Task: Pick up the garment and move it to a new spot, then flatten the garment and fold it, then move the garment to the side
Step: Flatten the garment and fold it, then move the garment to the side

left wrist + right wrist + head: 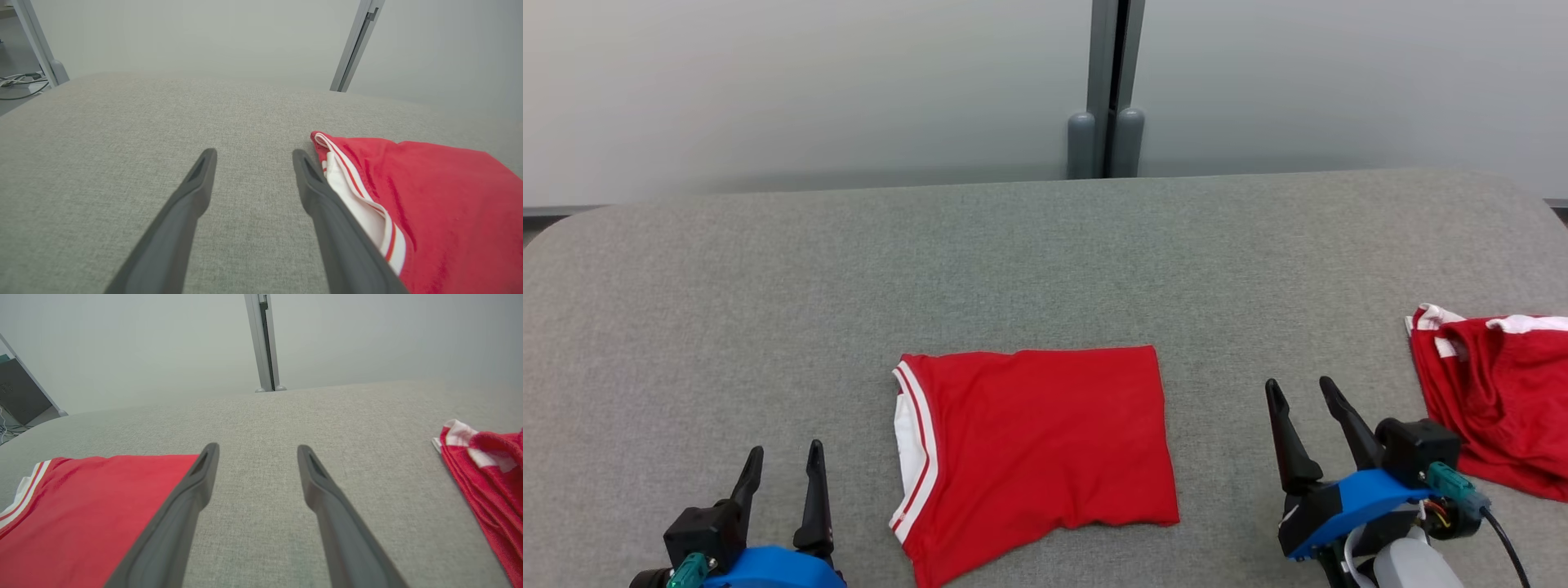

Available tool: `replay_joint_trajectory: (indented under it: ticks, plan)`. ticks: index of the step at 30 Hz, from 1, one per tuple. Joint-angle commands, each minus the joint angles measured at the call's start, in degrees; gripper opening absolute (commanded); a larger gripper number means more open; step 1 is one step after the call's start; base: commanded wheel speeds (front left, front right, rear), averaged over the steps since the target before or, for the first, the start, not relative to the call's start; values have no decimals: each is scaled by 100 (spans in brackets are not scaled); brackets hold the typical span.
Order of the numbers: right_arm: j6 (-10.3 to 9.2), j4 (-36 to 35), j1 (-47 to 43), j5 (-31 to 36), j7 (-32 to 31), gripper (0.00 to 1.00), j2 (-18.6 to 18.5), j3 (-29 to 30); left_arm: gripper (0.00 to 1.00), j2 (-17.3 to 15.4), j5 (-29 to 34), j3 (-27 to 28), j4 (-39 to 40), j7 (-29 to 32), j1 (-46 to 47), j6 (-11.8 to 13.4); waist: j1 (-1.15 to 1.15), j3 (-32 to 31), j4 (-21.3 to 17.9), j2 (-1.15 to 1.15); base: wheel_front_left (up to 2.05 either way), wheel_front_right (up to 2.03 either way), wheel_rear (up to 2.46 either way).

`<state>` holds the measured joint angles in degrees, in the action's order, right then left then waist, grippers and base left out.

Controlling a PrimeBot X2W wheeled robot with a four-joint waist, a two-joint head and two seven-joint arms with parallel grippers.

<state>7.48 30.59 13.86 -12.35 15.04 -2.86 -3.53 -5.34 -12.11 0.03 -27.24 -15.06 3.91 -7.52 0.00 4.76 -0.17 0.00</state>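
A red garment (1037,449) with white and red trim on its left edge lies folded into a rough rectangle on the grey table, near the front middle. It also shows to the right of the fingers in the left wrist view, garment (441,208), and at the lower left in the right wrist view, garment (86,506). My left gripper (784,461) stands open to the left of it, with nothing between its fingers. My right gripper (1298,392) stands open to the right of it, also with nothing in it. Neither gripper touches the cloth.
A second red garment (1503,400) with white trim lies bunched at the table's right edge, close to the right of my right gripper, and shows at the right in the right wrist view (486,473). The grey table (849,269) runs back to a pale wall with a grey post (1107,90).
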Motion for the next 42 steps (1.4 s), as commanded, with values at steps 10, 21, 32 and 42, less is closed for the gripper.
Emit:
replay_joint_trajectory:
  ticks: [10,21,32,42]
  plan:
    - [3,26,-479,-34,16,100,-14,-3,100,113,253,223,-69,-13,-227,6,0,-275,-244,0,0,0,0]
    - [3,309,-184,-303,16,100,-13,-380,100,60,64,-86,48,-13,-9,6,0,51,60,0,0,0,0]
    - [3,1184,686,-667,15,100,-18,-825,100,-219,-271,-558,35,-12,252,6,0,459,798,0,0,0,0]
    - [11,2277,770,-1833,-34,0,49,-1678,100,-292,-377,-537,43,-12,161,6,0,440,946,0,0,0,0]
